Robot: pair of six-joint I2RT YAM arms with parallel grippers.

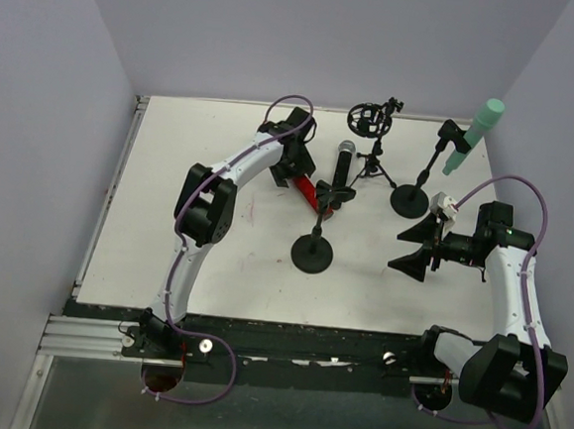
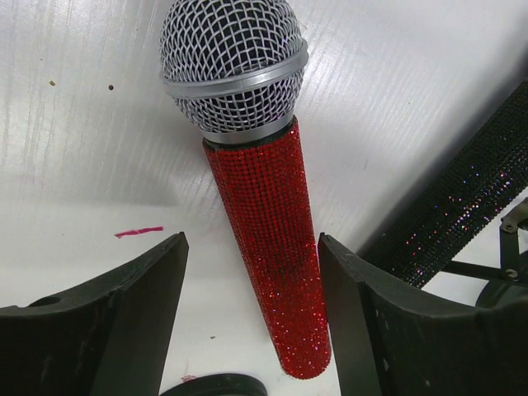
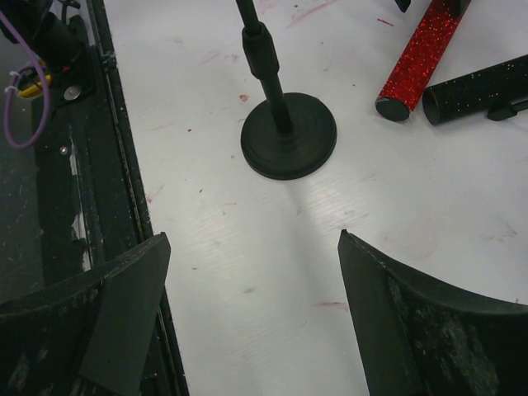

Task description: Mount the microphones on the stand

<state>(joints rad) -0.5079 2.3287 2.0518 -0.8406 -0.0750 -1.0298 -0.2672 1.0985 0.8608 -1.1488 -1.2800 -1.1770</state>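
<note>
The red microphone (image 2: 264, 214) with a grey mesh head lies flat on the white table. My left gripper (image 2: 252, 243) is open, low over it, with its jaws on either side of the handle; the right finger is almost touching it. In the top view the red microphone (image 1: 309, 188) lies under my left gripper (image 1: 298, 171). The black microphone (image 1: 341, 167) lies on the table behind the middle stand (image 1: 313, 252). The mint-green microphone (image 1: 475, 135) sits in the clip of the right stand (image 1: 411, 198). My right gripper (image 1: 411, 249) is open and empty above bare table.
A small tripod stand (image 1: 374, 162) with a round shock mount (image 1: 364, 115) stands at the back, with no microphone in it. The middle stand's round base (image 3: 289, 144) is ahead of my right gripper (image 3: 253, 239). The table's dark front rail (image 3: 91, 165) runs on its left.
</note>
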